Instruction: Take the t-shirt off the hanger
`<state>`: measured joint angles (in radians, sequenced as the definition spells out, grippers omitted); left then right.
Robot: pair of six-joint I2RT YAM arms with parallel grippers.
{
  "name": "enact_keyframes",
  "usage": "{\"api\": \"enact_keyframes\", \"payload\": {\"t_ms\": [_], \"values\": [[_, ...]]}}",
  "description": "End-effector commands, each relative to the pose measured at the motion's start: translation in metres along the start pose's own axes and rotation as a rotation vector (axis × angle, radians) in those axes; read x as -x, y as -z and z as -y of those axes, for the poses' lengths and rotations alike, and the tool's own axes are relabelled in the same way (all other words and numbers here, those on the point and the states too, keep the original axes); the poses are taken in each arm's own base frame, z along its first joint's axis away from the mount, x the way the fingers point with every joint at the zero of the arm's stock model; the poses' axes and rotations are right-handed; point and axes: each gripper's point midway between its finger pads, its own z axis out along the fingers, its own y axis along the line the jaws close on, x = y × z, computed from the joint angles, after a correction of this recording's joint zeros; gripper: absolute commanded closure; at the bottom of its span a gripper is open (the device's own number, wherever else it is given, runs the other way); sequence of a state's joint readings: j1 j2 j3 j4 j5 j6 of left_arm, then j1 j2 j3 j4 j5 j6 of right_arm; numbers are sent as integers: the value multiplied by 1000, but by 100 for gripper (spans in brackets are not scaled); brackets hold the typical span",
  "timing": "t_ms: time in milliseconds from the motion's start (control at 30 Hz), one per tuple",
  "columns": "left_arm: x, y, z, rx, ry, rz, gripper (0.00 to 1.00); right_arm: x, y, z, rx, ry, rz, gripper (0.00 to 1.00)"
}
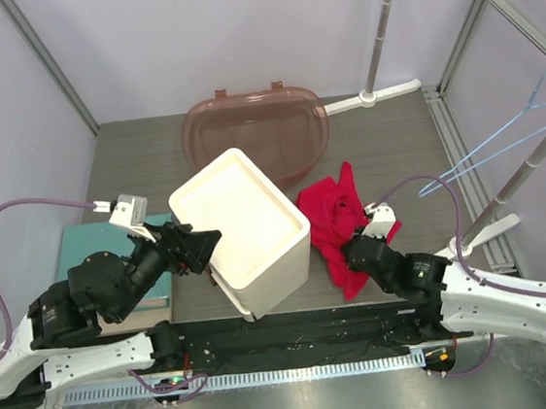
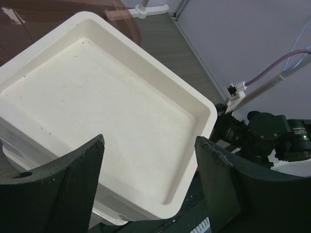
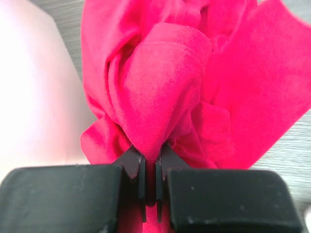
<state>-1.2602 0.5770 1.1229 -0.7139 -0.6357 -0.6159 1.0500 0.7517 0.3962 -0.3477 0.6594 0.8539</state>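
The red t-shirt (image 1: 338,219) lies crumpled on the table just right of the white box (image 1: 241,229). My right gripper (image 1: 353,247) is shut on a fold of the t-shirt (image 3: 160,92) near its middle. The light-blue wire hanger (image 1: 515,132) hangs bare on the slanted white-grey pole (image 1: 528,166) at the right, apart from the t-shirt. My left gripper (image 1: 198,249) is open, at the white box's left side; its fingers (image 2: 73,189) are close to the box's rim without touching it.
A brown translucent tub (image 1: 258,133) lies behind the white box. A teal book (image 1: 128,268) sits under my left arm. A white pole base (image 1: 374,96) stands at the back. The enclosure's frame rail (image 1: 464,165) runs along the right side.
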Motion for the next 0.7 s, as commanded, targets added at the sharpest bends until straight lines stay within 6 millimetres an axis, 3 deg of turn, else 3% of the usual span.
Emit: {"api": "enact_keyframes", "payload": {"t_ms": [0, 33, 233, 367, 433, 467, 500, 667], "values": [[0, -6, -2, 26, -11, 10, 25, 38, 21, -19, 41, 69, 23, 99], [-1, -6, -2, 26, -13, 7, 25, 55, 28, -28, 58, 70, 53, 99], [2, -6, 1, 24, -16, 8, 24, 111, 45, -58, 86, 113, 143, 99], [5, -5, 1, 22, -15, 9, 24, 132, 44, -74, 71, 160, 177, 99], [5, -4, 1, 22, -12, 8, 24, 154, 49, -87, 80, 154, 214, 99], [4, -4, 0, 22, -11, 8, 24, 159, 41, -90, 57, 181, 210, 99], [3, -4, 0, 24, -14, 5, 24, 181, 48, -103, 78, 163, 241, 99], [2, -3, 1, 19, -8, -4, 24, 243, 45, -138, 108, 175, 299, 99]]}}
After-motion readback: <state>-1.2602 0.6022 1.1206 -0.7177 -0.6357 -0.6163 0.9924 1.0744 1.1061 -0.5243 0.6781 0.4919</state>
